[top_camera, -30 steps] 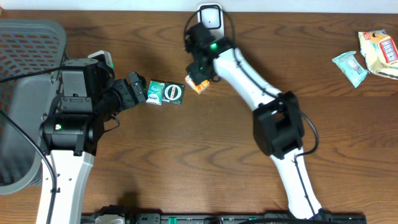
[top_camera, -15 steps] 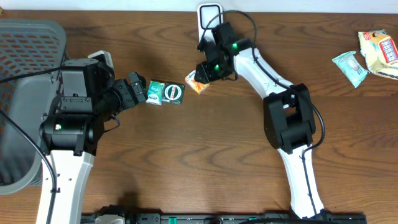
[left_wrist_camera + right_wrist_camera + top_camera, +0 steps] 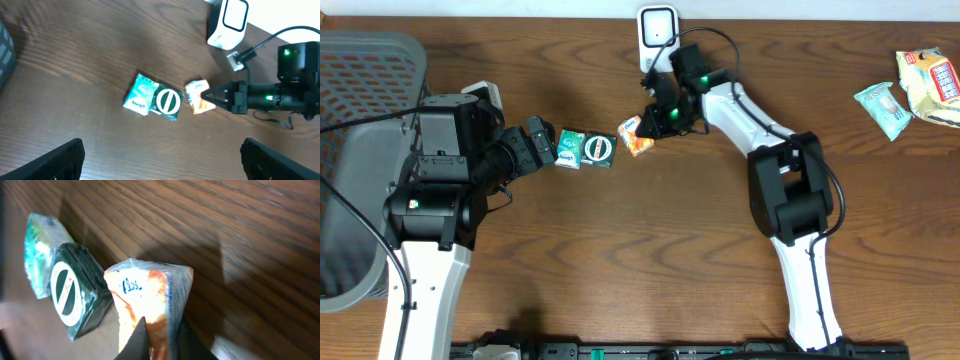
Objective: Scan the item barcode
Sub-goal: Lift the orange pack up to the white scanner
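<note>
Crinkly orange-and-white plastic snack packet (image 3: 637, 140) on dark wood-grain table (image 3: 620, 250), just beside glossy green round-labelled pack (image 3: 600, 149), long axis diagonal from overhead, edge pinched in right gripper (image 3: 649, 130), left gripper (image 3: 545, 145) spread wide, empty.

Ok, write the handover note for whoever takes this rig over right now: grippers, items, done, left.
Left gripper: open, holding nothing, high above the table.
Right gripper: shut on the orange packet, right next to the dark green packet. Cannot tell whether it is off the table.
Scanner: at the table's far edge, just beyond the right gripper.
Done: orange packet gripped.
Left: bring it to the scanner and present its barcode. The barcode side is not visible.
</note>
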`<act>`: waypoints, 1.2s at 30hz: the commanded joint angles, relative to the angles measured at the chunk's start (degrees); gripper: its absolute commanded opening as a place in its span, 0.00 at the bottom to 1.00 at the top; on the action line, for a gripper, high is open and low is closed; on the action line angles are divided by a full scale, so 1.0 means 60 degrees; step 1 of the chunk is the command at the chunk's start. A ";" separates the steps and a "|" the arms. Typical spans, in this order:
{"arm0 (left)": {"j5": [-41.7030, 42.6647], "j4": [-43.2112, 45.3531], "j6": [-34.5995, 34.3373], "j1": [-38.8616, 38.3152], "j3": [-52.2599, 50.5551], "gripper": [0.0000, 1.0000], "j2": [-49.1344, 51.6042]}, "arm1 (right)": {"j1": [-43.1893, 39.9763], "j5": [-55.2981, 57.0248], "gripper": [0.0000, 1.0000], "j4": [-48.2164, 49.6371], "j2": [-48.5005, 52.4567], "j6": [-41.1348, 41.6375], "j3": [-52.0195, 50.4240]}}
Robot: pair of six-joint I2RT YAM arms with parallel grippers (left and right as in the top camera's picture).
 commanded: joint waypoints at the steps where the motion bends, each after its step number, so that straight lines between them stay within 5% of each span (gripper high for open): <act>1: -0.0058 -0.0004 0.0164 0.0033 0.0146 0.98 -0.0007 | -0.0565 -0.1705 0.01 -0.0069 -0.0091 0.0117 0.0270; 7: -0.0058 -0.0004 0.0164 0.0033 0.0146 0.98 -0.0007 | -0.1224 -0.4648 0.01 -0.0055 -0.0117 0.0200 0.0557; 17: -0.0058 -0.0004 0.0164 0.0033 0.0146 0.98 -0.0007 | -0.2514 -0.8644 0.01 0.1909 -0.0124 0.4073 0.0623; 36: -0.0058 -0.0004 0.0164 0.0033 0.0146 0.98 -0.0007 | -0.2925 -0.8681 0.01 1.0098 -0.0127 0.9311 0.0627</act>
